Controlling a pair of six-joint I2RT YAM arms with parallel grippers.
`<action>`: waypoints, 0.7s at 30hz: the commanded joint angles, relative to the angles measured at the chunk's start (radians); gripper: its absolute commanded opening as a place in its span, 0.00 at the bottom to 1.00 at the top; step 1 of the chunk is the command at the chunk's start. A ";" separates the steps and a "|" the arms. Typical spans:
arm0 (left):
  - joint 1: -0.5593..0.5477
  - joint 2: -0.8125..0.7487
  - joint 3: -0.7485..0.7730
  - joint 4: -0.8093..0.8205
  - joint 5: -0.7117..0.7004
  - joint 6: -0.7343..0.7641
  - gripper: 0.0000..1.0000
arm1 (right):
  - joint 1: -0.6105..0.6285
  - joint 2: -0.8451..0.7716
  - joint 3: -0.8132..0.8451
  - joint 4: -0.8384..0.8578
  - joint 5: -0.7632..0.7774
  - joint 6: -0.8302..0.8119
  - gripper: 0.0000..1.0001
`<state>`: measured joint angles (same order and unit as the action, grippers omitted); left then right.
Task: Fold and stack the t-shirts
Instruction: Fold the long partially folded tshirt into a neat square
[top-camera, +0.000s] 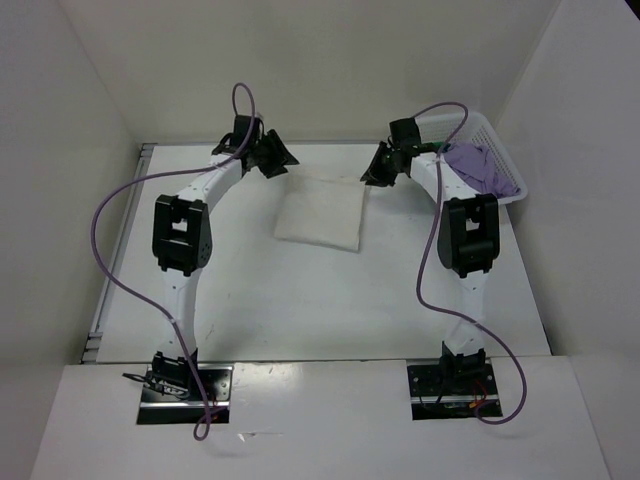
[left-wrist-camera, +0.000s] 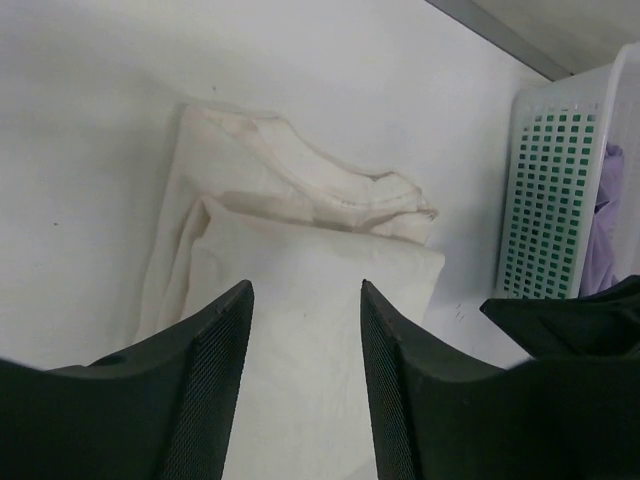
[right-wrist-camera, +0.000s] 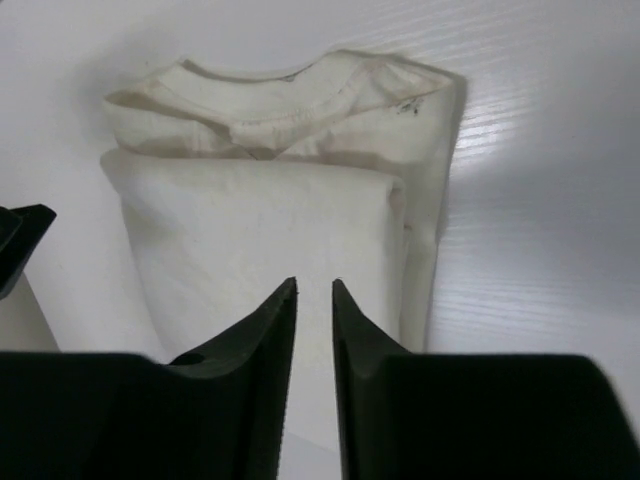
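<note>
Hovering over folded white t-shirt (top-camera: 320, 212): left gripper (left-wrist-camera: 305, 290) parted, empty; right gripper (right-wrist-camera: 314, 285) narrowly parted, seemingly empty.

A white plastic lattice basket (top-camera: 500, 140) sits at the far right corner of a white tabletop (top-camera: 320, 300), close to the right-hand wall. Its side is a grid of small square holes. Plain white walls (top-camera: 330, 60) enclose the tabletop on three sides. A grey metal rail (top-camera: 103, 310) runs along its left edge.
</note>
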<state>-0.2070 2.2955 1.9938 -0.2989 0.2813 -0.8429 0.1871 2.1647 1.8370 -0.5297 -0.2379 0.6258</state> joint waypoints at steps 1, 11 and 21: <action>0.015 -0.053 0.033 0.038 -0.019 0.020 0.55 | -0.008 -0.037 0.073 -0.015 0.029 0.000 0.33; -0.075 -0.220 -0.427 0.216 0.042 0.054 0.48 | 0.127 -0.149 -0.234 0.091 -0.027 -0.009 0.01; -0.095 -0.342 -0.846 0.287 0.024 0.032 0.47 | 0.147 -0.005 -0.233 0.125 -0.035 -0.041 0.01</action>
<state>-0.3099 2.0224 1.2751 -0.0097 0.3260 -0.8173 0.3470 2.1082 1.5677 -0.4454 -0.2905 0.6163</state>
